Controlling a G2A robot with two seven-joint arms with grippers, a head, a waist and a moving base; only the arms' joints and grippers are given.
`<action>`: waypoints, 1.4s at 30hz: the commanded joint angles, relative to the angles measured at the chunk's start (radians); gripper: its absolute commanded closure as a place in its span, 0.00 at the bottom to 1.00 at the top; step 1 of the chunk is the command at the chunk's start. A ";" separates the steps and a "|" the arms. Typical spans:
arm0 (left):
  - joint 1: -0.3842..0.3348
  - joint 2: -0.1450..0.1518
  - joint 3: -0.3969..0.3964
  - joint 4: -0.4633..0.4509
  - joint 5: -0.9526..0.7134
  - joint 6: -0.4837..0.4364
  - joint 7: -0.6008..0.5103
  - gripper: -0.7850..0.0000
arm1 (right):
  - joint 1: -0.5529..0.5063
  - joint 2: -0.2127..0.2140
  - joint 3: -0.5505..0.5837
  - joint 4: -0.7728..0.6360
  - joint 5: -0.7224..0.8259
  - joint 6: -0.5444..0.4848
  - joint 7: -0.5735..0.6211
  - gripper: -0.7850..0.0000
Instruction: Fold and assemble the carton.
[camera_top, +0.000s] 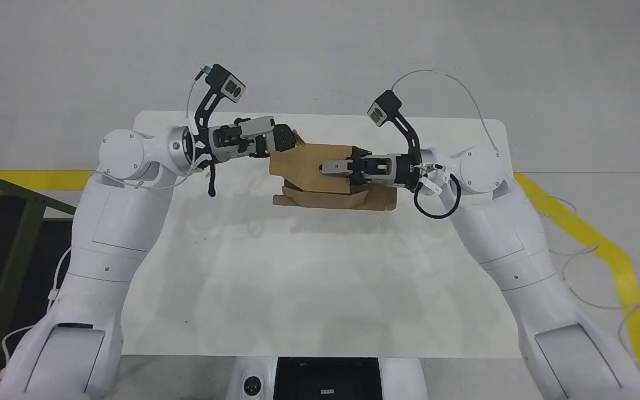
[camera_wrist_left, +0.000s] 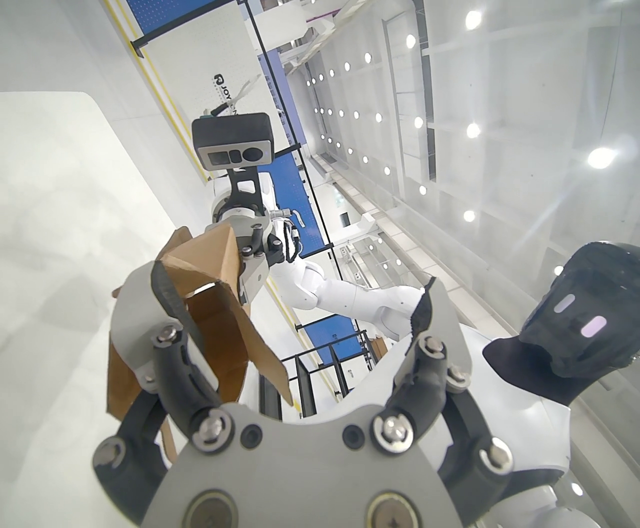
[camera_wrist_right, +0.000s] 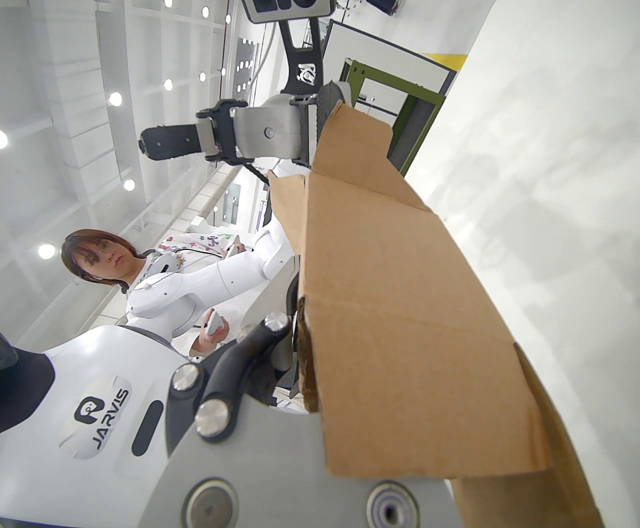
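Observation:
A brown cardboard carton (camera_top: 335, 190), partly folded with loose flaps, is held above the white table (camera_top: 300, 290) near its far edge. My right gripper (camera_top: 347, 167) is shut on one of its upper panels. One dark pad (camera_wrist_right: 304, 350) presses the cardboard (camera_wrist_right: 400, 310), and the other finger is hidden behind it. My left gripper (camera_wrist_left: 290, 300) stands wide open at the carton's (camera_wrist_left: 220, 325) opposite end. One of its fingers (camera_wrist_left: 150, 300) lies against a flap while the other is free in the air. The right gripper (camera_wrist_left: 252, 272) grips the upper panel at its right end.
The table top in front of the carton is bare up to the near edge (camera_top: 300, 352). A dark green frame (camera_top: 20, 230) stands on the floor off the table's left side, with yellow floor lines (camera_top: 580, 230) on both sides.

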 joint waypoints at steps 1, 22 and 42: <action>0.002 0.003 -0.004 0.004 0.014 0.016 -0.009 0.00 | 0.000 0.000 0.000 0.000 0.000 0.000 0.000 1.00; 0.076 0.024 -0.049 -0.092 0.035 0.088 -0.046 0.00 | -0.030 0.008 0.023 -0.049 -0.033 0.020 -0.049 1.00; 0.118 0.026 -0.035 -0.152 -0.011 0.119 -0.042 0.00 | -0.015 0.004 0.030 -0.043 -0.062 0.008 -0.122 1.00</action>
